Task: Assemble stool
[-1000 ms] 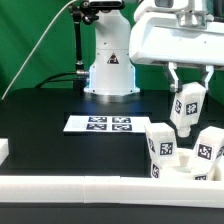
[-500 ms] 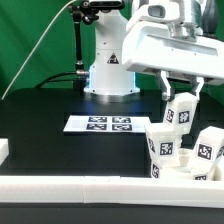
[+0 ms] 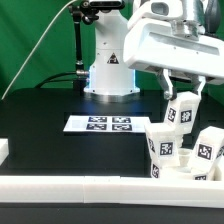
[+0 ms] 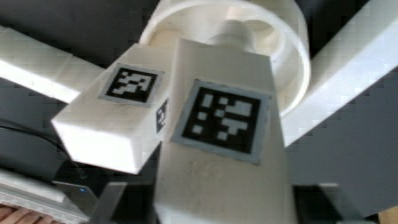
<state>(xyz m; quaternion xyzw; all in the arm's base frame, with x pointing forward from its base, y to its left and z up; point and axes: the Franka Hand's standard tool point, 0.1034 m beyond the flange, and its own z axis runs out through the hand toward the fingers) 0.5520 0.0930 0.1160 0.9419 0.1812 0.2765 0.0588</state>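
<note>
Here, green backdrop (image 3: 30,40) at the exterior view's left, black table (image 3: 40,140), marker board (image 3: 100,124) flat mid-table, white border bar (image 3: 70,185) in front, gripper (image 3: 183,98) clamped on tilted stool leg (image 3: 182,114), above and between second leg (image 3: 162,150) and third leg (image 3: 208,148)

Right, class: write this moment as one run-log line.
tool shut on stool leg | leg held above round seat | another leg standing alongside
</note>
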